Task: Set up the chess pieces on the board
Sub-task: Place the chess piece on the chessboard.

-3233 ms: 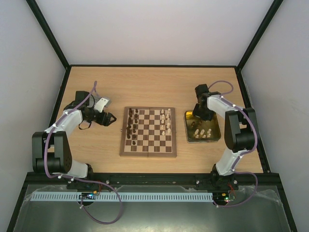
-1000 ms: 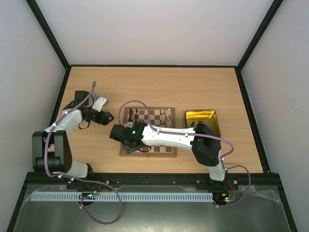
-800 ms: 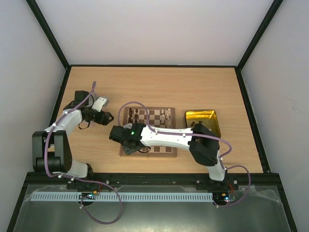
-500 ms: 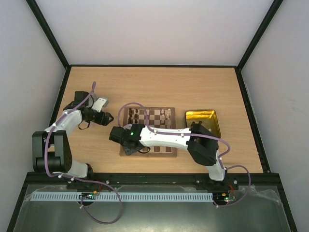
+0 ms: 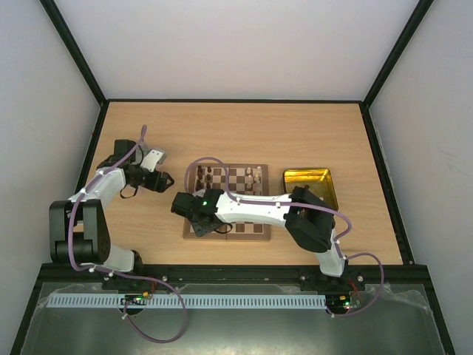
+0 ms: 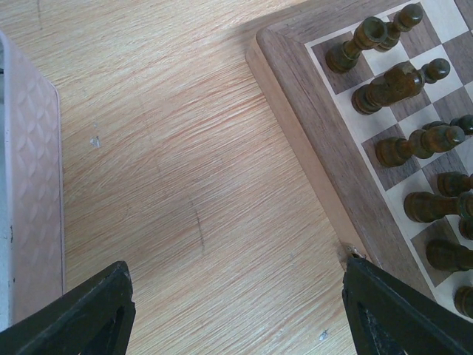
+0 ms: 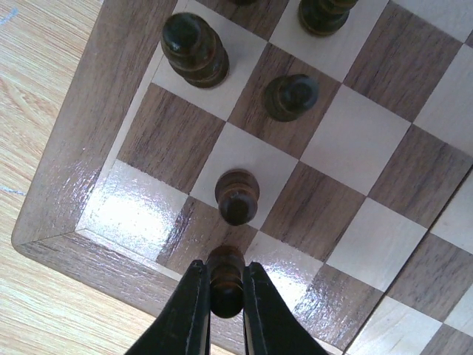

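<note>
The board [image 5: 238, 236] lies mid-table, with dark chess pieces [image 5: 203, 177] on its left files and cream ones [image 5: 256, 177] on the right. My right gripper [image 5: 198, 220] reaches across to the board's near left corner. In the right wrist view it [image 7: 224, 299] is shut on a dark brown piece [image 7: 225, 277], held just above the corner squares. A dark pawn [image 7: 236, 196] stands one square ahead of it. My left gripper [image 5: 168, 180] hovers open over bare table left of the board [image 6: 325, 148], with nothing between its fingers [image 6: 96, 310].
The gold tin tray [image 5: 310, 177] sits right of the board, partly covered by my right arm. A white patterned object [image 5: 154, 159] lies behind the left gripper and shows at the left edge [image 6: 29, 200] of the left wrist view. Several dark pieces [image 6: 395, 85] line the board's edge.
My right arm has swung from the tray across the board to its near left corner, and in the last second shifted only slightly there. The left arm has not moved.
</note>
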Motion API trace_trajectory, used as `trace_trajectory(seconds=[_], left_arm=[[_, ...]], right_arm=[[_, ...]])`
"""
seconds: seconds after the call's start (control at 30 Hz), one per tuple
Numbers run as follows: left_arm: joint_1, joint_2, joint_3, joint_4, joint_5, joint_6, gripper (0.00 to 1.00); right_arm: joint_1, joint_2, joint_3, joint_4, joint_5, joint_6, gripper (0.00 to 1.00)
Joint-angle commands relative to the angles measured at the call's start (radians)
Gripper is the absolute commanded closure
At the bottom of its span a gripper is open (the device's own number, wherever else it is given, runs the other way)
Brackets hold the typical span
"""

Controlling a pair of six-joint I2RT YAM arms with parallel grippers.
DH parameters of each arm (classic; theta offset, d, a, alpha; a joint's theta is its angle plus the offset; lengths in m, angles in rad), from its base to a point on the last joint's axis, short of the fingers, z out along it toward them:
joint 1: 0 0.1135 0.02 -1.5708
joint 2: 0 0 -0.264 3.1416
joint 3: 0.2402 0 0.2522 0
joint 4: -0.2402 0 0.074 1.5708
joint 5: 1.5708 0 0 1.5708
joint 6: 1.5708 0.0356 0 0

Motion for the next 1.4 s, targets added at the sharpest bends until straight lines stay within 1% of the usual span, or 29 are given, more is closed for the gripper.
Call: trace_trajectory(seconds=[0.0,0.93,1.07,1.37], left_arm=[[0.006,0.004,-0.008,-0.003,0.018,0.002,0.22],[0.006,0.015,-0.008,-0.005,0.025,0.005,0.22],[0.007,0.014,-0.009,-0.005,0.024,0.005,0.22],[0.006,0.014,-0.010,-0.004,0.023,0.005,0.22]], right_arm=[[-0.008,0.003,-0.009,0.003,0.005,-0.012,0.92],[-0.006,0.013,0.020,0.008,-0.017,-0.024,0.92],[-0.006,0.012,0.022,0.010,-0.016,-0.023,0.95],[-0.006,0.015,0.023,0.018,-0.021,-0.023,0.96]])
